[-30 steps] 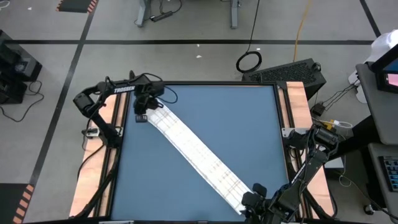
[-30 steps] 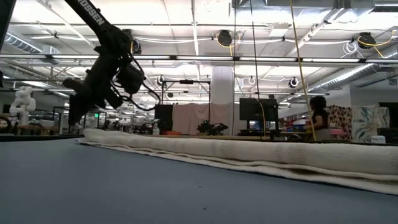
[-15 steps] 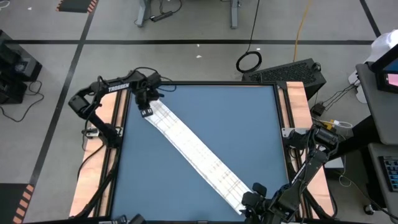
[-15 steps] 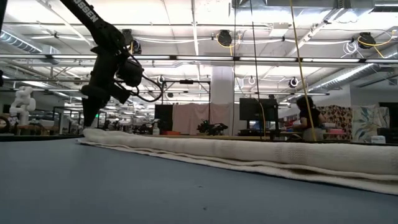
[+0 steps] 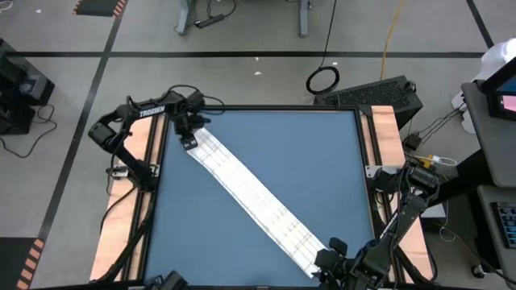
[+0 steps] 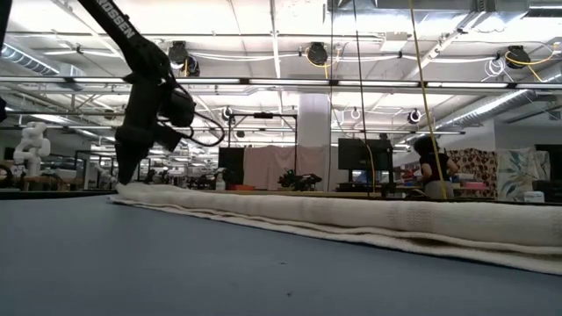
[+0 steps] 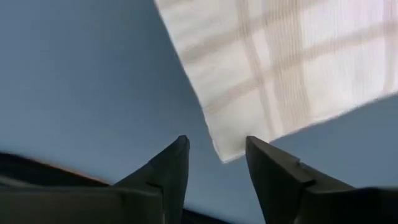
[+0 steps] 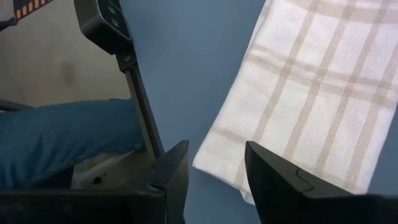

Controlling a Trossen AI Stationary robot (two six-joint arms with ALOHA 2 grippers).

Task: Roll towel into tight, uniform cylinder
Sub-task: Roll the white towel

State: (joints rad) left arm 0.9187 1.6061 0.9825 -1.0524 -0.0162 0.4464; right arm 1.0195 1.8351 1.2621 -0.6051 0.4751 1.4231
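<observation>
The towel [image 5: 254, 197] lies flat on the blue surface [image 5: 306, 161] as one long, narrow strip. Its long axis runs on a diagonal, from the far left corner of the surface down to the near right corner. It is not yet rolled at all, so the coming move depends on which end the roll starts from.

The left pincer [image 5: 189, 139] hangs over the far left end of the strip. In the left wrist view its two fingers [image 7: 168, 171] stand spread apart with nothing between them, and the towel's corner [image 7: 227, 152] sits just beyond the gap, not pinched. The strip stretches away from this pincer toward the near right.

The right pincer [image 5: 329, 256] sits at the opposite, near right end. In the right wrist view its fingers [image 8: 171, 171] are also spread and empty, and the towel's end edge [image 8: 230, 168] lies just ahead of them, apart from both tips.

Each arm thus fronts one short end, and both are about equally near the cloth. My judgement is that a tight roll must travel along the diagonal, so whichever pincer takes its short edge has to turn it over toward the other arm, square to the long axis.
</observation>
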